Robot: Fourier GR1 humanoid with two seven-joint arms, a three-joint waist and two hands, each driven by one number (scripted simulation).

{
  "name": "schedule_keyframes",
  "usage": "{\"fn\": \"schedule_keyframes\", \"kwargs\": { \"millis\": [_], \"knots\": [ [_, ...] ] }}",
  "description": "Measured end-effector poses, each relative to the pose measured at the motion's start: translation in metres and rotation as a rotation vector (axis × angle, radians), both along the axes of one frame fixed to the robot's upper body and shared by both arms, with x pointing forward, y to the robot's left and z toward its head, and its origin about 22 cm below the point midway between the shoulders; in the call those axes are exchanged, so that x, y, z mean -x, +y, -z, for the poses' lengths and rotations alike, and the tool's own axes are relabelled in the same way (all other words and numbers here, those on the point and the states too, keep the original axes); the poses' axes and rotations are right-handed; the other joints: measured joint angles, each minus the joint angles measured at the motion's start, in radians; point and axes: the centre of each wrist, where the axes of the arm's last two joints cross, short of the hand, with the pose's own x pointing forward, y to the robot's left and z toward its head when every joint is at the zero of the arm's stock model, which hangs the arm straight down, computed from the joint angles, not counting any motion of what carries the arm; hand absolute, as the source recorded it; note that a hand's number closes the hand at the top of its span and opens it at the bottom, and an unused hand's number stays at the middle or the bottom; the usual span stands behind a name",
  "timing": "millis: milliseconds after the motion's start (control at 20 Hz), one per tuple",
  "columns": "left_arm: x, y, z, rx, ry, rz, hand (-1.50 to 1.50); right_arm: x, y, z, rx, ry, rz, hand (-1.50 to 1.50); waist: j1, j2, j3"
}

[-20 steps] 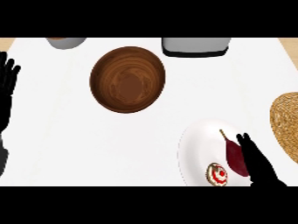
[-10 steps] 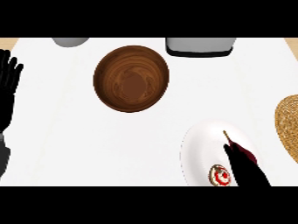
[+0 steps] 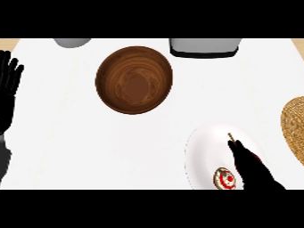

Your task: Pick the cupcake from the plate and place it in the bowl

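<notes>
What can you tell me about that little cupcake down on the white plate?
The cupcake is small and round, seen from straight above: a pale top with red markings and a brownish rim. It sits upright near the lower edge of the white plate, at the counter's lower right. The right robot hand, black, lies over the plate right beside it, at its right; whether they touch cannot be told. The brown wooden bowl stands well apart, up and left.

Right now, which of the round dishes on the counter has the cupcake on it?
The white plate under the right hand; its cupcake sits near the bottom edge. The brown wooden bowl holds nothing.
</notes>
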Motion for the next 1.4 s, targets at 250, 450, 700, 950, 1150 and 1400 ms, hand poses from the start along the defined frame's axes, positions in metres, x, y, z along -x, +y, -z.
{"fn": "schedule_keyframes", "kwargs": {
  "millis": [250,450,700,950,1150,1400],
  "knots": [
    [0.001,0.003,0.0,-0.004,0.003,-0.008,0.0,-0.002,-0.006,0.009,-0.02,0.052,0.011,-1.5,-0.002,-0.001,0.001],
    [0.001,-0.003,0.005,0.0,0.007,-0.004,0.0,-0.002,-0.012,0.019,-0.011,0.087,0.029,-1.5,-0.004,-0.001,0.001],
    [0.004,-0.002,0.002,0.005,0.001,-0.008,0.0,-0.003,-0.019,0.03,-0.001,0.108,0.04,-1.5,-0.004,-0.002,0.002],
    [0.004,0.002,-0.001,0.007,0.008,-0.01,0.0,-0.006,-0.02,0.037,-0.005,0.101,0.028,-1.5,-0.004,-0.002,0.002],
    [0.004,-0.001,-0.003,0.006,0.007,-0.006,0.0,-0.016,-0.023,0.042,-0.003,0.107,0.024,-1.5,-0.003,-0.002,0.002],
    [0.003,-0.003,0.0,0.006,0.009,-0.006,0.0,-0.023,-0.015,0.058,0.008,0.14,0.03,-1.5,-0.003,-0.002,0.002]
  ]
}}
